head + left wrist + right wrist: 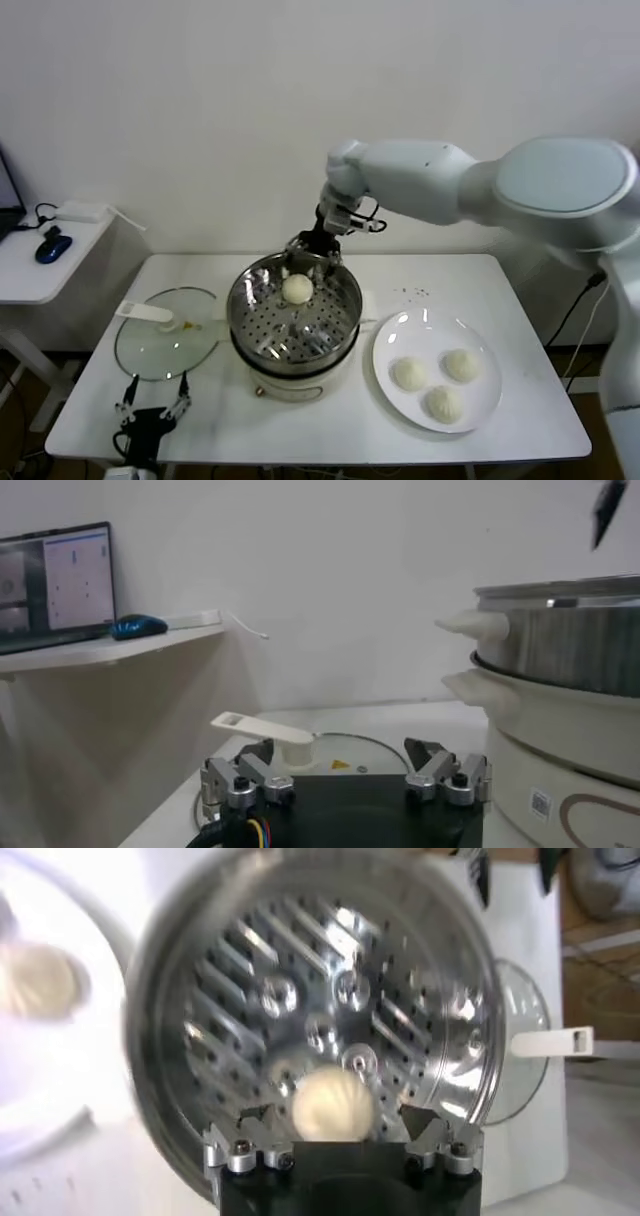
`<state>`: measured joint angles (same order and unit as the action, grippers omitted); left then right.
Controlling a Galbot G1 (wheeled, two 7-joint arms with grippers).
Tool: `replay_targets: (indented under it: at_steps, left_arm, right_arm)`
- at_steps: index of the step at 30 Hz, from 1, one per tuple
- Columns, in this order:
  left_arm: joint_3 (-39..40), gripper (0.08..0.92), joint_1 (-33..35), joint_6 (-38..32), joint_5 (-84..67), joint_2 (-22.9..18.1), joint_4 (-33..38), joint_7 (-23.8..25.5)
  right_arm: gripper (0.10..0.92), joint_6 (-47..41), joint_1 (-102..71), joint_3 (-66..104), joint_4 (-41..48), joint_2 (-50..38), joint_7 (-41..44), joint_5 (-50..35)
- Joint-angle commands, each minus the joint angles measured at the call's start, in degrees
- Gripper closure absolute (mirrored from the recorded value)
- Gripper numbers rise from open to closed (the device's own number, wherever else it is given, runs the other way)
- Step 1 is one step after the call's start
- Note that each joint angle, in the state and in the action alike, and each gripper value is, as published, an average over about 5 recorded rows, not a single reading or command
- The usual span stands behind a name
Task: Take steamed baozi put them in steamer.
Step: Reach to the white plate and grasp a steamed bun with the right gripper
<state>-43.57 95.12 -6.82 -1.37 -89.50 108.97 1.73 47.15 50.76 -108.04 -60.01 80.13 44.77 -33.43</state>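
The steamer (243, 300) stands mid-table, a shiny pot with a perforated tray (300, 988). One steamed baozi (297, 289) lies on the tray near the far wall. My right gripper (312, 252) hovers just over the far rim above it. In the right wrist view the gripper (337, 1116) is open, and the baozi (332, 1104) sits between the spread fingers with a gap on each side. Three more baozi (409, 373) (461, 365) (443, 403) rest on the white plate (485, 410) to the right. My left gripper (153, 405) is parked open at the table's front left.
A glass lid (165, 335) with a white handle (262, 728) lies flat left of the steamer, just ahead of the left gripper (338, 752). A side desk (40, 265) with a blue mouse stands beyond the table's left edge. A wall is close behind.
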Motion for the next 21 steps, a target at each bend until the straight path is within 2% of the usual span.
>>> replay_targets:
  at_steps: [1,6,21]
  left_arm:
    - [0.0,0.177,0.1,0.0,0.0,0.2,0.0,0.0]
    - [-0.1,0.177,0.1,0.0,-0.1,0.5,-0.1,0.0]
    - [0.3,0.177,-0.3,-0.1,-0.2,0.6,-0.9,0.0]
  right_arm:
    - [0.203,-45.9,11.8,-9.8,-17.3,-10.2,2.0,-24.4]
    - [0.203,-58.1,15.1,-13.7,-23.6,-15.9,2.1,-25.3]
    - [0.203,-64.3,16.1,-18.4,-35.2,-24.2,4.0,-25.3]
